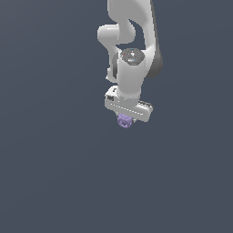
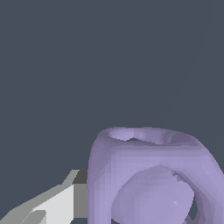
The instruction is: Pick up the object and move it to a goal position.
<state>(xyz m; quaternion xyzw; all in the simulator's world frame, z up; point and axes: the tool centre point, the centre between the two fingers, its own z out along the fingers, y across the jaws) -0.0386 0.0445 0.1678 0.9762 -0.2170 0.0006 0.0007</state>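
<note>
The object (image 1: 124, 121), a lavender-purple knobbly lump, hangs directly under the white gripper (image 1: 126, 119) of the 1 Panda arm (image 1: 132, 41), which reaches down from the top of the exterior view. Around them we see only a flat, dark slate-grey expanse filling both pictures; we cannot tell floor from backdrop, and no edge or wall shows.

In the exterior view the lump peeks out just below the gripper's broad white body, narrower than that body. In the wrist view the object (image 2: 151, 175) fills the near foreground, and 1 pale finger (image 2: 65, 203) with a dark pad presses against its side. The opposite finger is hidden behind the lump, so we judge the jaws held wide apart by the object, gripping it.

We see a round, ring-like hole through the lump facing the wrist camera, with a smaller hollow in its far end. Its long axis we cannot tell.
</note>
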